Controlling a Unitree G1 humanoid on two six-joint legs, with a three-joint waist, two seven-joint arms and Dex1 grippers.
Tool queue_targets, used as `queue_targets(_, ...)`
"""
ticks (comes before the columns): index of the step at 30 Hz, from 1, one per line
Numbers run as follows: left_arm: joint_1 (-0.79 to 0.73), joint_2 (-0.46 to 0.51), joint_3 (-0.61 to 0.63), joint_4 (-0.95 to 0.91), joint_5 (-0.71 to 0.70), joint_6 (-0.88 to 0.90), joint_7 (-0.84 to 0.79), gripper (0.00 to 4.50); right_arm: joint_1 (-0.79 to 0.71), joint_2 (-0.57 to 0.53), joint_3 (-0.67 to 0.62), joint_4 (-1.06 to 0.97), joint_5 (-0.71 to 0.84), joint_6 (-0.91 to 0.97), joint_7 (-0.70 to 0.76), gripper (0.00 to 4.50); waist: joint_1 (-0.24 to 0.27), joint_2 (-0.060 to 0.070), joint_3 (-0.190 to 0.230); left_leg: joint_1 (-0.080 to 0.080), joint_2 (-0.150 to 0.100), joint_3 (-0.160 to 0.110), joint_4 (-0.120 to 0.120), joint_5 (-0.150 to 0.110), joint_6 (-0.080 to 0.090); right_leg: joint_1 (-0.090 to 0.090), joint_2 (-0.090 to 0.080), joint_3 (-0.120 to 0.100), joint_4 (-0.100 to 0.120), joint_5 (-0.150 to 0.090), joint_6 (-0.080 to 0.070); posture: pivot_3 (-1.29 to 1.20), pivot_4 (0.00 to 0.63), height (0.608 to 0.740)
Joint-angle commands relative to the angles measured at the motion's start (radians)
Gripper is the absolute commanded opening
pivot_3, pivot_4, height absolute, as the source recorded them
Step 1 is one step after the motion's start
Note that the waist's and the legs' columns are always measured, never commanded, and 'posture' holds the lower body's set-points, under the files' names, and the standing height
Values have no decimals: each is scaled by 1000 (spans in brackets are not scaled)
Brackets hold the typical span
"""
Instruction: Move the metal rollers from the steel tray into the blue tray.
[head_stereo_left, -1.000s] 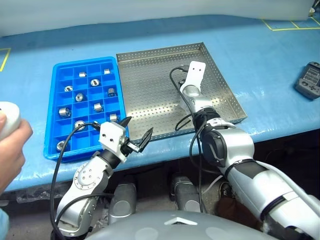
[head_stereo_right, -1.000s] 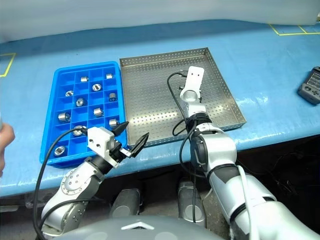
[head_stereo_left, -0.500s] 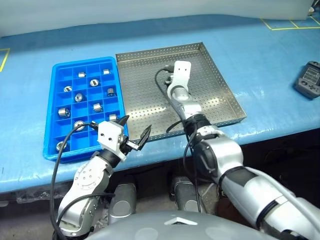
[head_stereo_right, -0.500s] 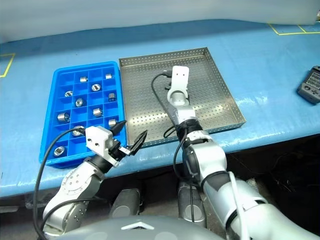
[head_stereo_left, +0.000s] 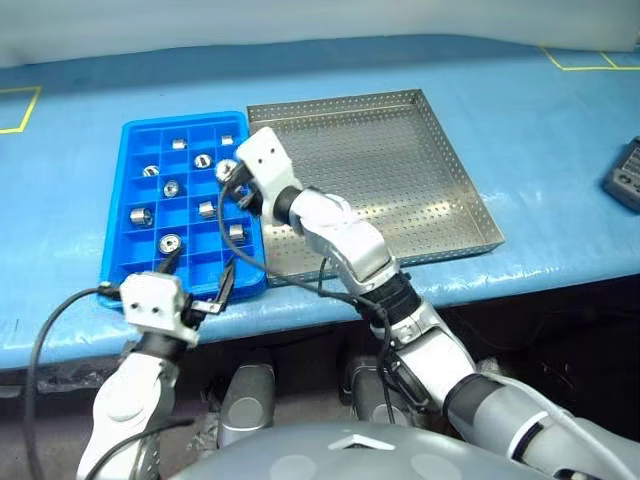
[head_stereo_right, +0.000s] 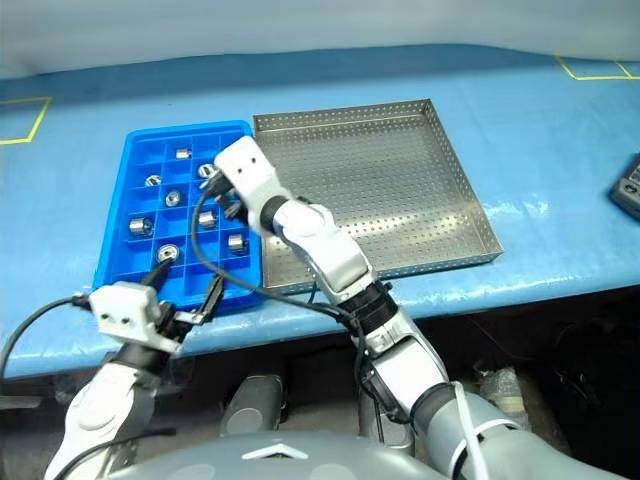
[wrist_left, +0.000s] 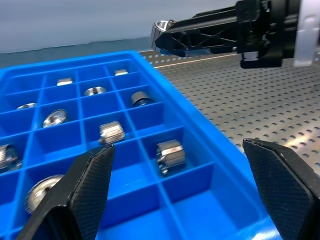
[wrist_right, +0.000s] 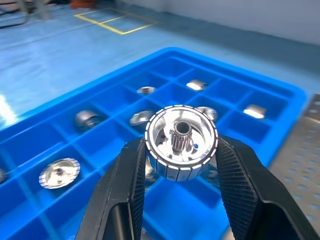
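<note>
The blue tray (head_stereo_left: 113, 235) lies left of the steel tray (head_stereo_left: 400, 170), whose perforated floor is bare. Several metal rollers (head_stereo_left: 170, 243) sit in the blue tray's compartments. My right gripper (head_stereo_left: 228, 172) hangs over the blue tray's far right part, shut on one shiny metal roller (wrist_right: 181, 142) with a toothed centre hub. From the left wrist, that roller (wrist_left: 161, 27) shows above the tray's far edge. My left gripper (head_stereo_left: 197, 280) is open at the blue tray's near edge, pointing level across it, with nothing between its fingers (wrist_left: 90, 190).
A dark handheld device (head_stereo_left: 628, 175) lies at the table's right edge. Yellow tape marks (head_stereo_left: 20, 110) show on the blue table cover at the far left and far right. The table's front edge runs just below both trays.
My right arm swung left from over the steel tray to above the blue tray, still shut. The left gripper drew back and to the left. A person's hand at the left edge is gone.
</note>
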Motion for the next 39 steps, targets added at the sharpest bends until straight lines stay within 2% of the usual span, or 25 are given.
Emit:
queue_targets(1,71,-20,55,-67,-43,-79,-23,4500,28,62,51,-71,31,43,40,1695,8,0,0,-1,0,0,0,0,0,0,0,0,0,0,0,366,150,740)
queue_targets(6,168,-47,60,-71,-41,-132,-38,4500,85,39,132,-118,34,109,68,1695,36,-1,0,-2,0,0,1,-2,-3,-1,-1,-1,-2,0,0,409,150,740)
queue_targets(13,166,-64,22,-64,-28,-136,-32,4500,151,-28,176,-229,34,233,111,1695,58,-1,0,-3,1,0,1,-5,-8,-3,-1,-3,-3,-2,-1,408,150,740)
queue_targets(21,106,-38,-9,-49,-33,-104,-45,4500,181,-42,133,-287,25,289,71,4335,57,0,0,-3,4,0,1,-5,-9,-3,1,-5,-2,-3,-3,366,150,740)
queue_targets(22,97,-34,-11,-48,-33,-99,-48,4500,184,-42,126,-293,20,286,62,4456,56,0,0,-3,4,0,1,-5,-8,-3,1,-6,-2,-3,-3,366,150,740)
queue_targets(32,-51,14,9,-14,-38,-16,-42,4500,239,-109,-13,-421,59,212,80,4456,45,0,0,-2,4,0,1,-5,-8,-2,1,-6,-2,-3,-3,268,150,740)
queue_targets(36,-178,29,22,43,-16,36,-19,4500,290,-193,-69,-461,58,177,93,4456,40,-1,0,-2,4,0,2,-5,-8,-1,1,-6,-2,-3,-3,218,150,740)
queue_targets(39,-218,49,13,62,-23,55,-41,4500,331,-238,-86,-505,68,180,99,4456,23,-1,-1,-2,4,0,2,-5,-8,0,1,-5,-2,-3,-3,177,150,740)
